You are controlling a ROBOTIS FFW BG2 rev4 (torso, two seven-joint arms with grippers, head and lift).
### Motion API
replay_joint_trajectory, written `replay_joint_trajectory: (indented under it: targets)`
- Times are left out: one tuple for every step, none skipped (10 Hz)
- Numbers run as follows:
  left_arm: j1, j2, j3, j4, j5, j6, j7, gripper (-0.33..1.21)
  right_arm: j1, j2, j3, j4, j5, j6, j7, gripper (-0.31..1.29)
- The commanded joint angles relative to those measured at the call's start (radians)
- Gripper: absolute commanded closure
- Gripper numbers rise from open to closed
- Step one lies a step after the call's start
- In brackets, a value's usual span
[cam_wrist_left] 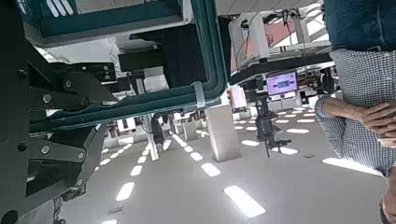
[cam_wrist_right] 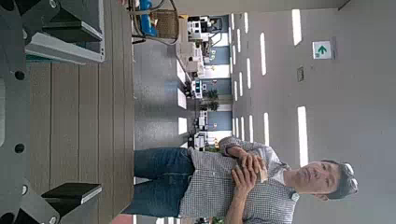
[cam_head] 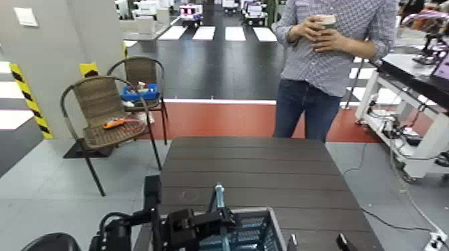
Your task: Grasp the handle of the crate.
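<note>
**Left gripper at crate handle, bottom edge of head view**

Dark slatted table (cam_head: 267,173) fills the lower centre of the head view. A person (cam_head: 331,60) in a checked shirt and jeans stands behind its far edge, upper right, hands together at the chest. Two wicker chairs (cam_head: 100,110) sit at upper left; the rear one carries a small blue box (cam_head: 140,91), the front one an orange tool (cam_head: 120,123). White workbench (cam_head: 407,107) along the right edge.

The crate (cam_head: 257,230) is at the bottom centre, on the near end of the table, only its far lattice wall and grey rim showing. The handle (cam_head: 219,198) stands up from it as a thin light bar just left of centre.

My left gripper (cam_head: 200,223) is at bottom left-centre, right against the handle's base. In the left wrist view the handle (cam_wrist_left: 210,65) bends across the upper middle with my fingers (cam_wrist_left: 56,103) beside it; I cannot tell whether they are clamped on it.

My right gripper (cam_head: 317,241) is at the bottom right edge, fingers (cam_wrist_right: 70,47) spread wide apart, holding nothing, above the table (cam_wrist_right: 75,112).
</note>
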Motion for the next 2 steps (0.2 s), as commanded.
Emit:
replay_joint_trajectory:
  targets:
    - [-0.007,0.003,-0.011,0.009,0.004,0.006,-0.003,1.19,-0.001,-0.003,0.001,0.001,0.019,0.0,-0.007,0.16]
    - [-0.007,0.003,-0.013,0.013,0.004,0.006,-0.005,1.19,-0.001,-0.003,0.002,-0.001,0.022,0.0,-0.012,0.16]
